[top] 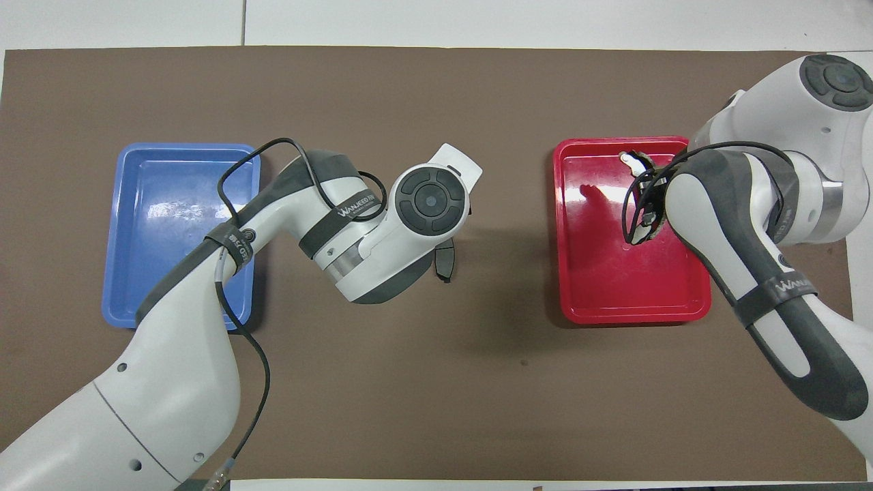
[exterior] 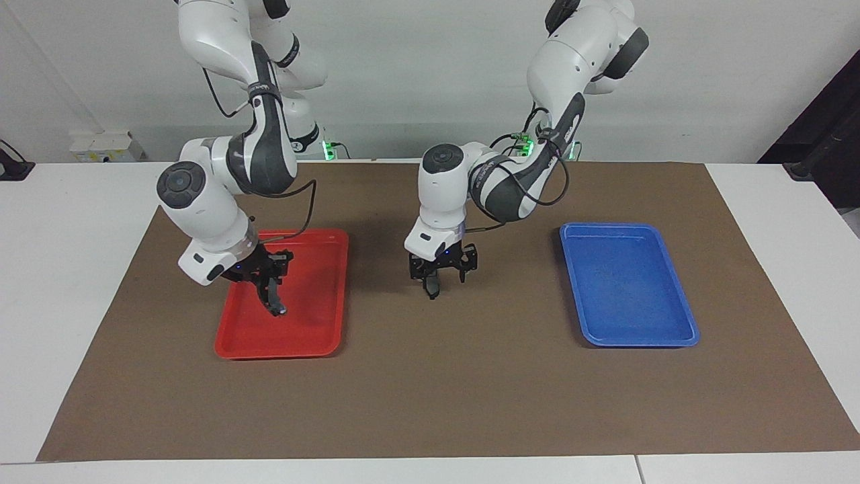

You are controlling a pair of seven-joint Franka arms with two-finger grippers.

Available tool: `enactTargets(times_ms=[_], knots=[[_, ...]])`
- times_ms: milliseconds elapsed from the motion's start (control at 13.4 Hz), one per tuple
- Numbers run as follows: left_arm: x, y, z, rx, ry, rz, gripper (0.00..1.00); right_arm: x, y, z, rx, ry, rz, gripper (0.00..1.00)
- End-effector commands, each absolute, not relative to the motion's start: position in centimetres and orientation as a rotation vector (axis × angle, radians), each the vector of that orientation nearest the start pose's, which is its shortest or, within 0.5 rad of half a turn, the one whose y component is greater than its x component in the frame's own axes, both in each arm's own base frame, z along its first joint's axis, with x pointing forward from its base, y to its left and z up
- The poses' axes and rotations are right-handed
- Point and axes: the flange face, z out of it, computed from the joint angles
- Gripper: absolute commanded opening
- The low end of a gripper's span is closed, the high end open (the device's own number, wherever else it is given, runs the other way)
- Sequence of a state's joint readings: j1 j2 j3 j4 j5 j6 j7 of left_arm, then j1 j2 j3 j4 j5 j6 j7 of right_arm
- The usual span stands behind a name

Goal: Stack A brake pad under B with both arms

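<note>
Red tray: a shallow red plastic tray (exterior: 316, 323) lies on the mat toward the right arm's end of the table, its long sides running toward and away from the robots.
Blue tray: a matching shallow blue plastic tray (exterior: 628, 286) lies toward the left arm's end, well apart from the red one, with nothing visible inside it.
Right gripper: the right gripper (exterior: 272, 286) hangs over the red tray, closed on a dark curved piece.
B: the curved dark brake pad (exterior: 274, 296) hangs from those fingers, its long axis close to upright and its lower tip low over the tray floor; whether it touches the floor cannot be told.
Left gripper: the left gripper (exterior: 437, 272) is above bare mat between the two trays, wide open and empty.
A brake pad: it cannot be made out in either view.
In the way: the right arm's wrist and cable hide most of its pad from above.
Surface: a brown mat (exterior: 430, 403) covers a white table (exterior: 60, 222).
Room: a plain pale wall (exterior: 416, 67) rises at the robots' end of the table.
</note>
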State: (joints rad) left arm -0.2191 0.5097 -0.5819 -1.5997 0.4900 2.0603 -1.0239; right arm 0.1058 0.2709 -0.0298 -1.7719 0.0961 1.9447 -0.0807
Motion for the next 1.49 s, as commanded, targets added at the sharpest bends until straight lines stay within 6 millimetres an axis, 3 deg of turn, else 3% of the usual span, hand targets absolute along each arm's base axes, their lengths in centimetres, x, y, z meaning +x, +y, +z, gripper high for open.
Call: enactTargets(times_ms=[0,75,299,448,597,821,970,1418], knots=[[53.1,-38.3,43.7,-2.993,-0.025,-0.186,0.99,62.4,8.1,41.5,-3.029,-0.206,0.148,0.00],[53.3,-36.4,46.2,-3.011,0.018,-0.138,0.99,62.5,9.9,42.1,-3.029,-0.213,0.147,0.00],[53.8,-26.9,53.8,-3.034,0.073,-0.046,0.99,62.5,16.9,43.4,-3.035,-0.149,0.143,0.00],[53.7,-18.8,58.1,-3.073,0.128,0.033,0.99,61.8,21.6,43.6,-3.043,-0.099,0.133,0.00],[53.2,-12.3,60.6,-3.072,0.060,0.074,0.99,61.1,26.2,42.4,-3.049,-0.037,0.149,0.00],[53.3,-6.2,61.9,-3.095,0.027,0.093,0.99,59.5,31.9,39.6,-3.029,-0.048,0.190,0.00],[53.4,-5.4,62.7,-3.112,0.011,0.038,0.99,57.8,34.4,37.8,-3.033,-0.057,0.191,0.00],[52.3,-7.3,61.9,-3.106,0.049,0.017,0.99,55.9,35.7,34.0,-3.039,-0.072,0.178,0.00]])
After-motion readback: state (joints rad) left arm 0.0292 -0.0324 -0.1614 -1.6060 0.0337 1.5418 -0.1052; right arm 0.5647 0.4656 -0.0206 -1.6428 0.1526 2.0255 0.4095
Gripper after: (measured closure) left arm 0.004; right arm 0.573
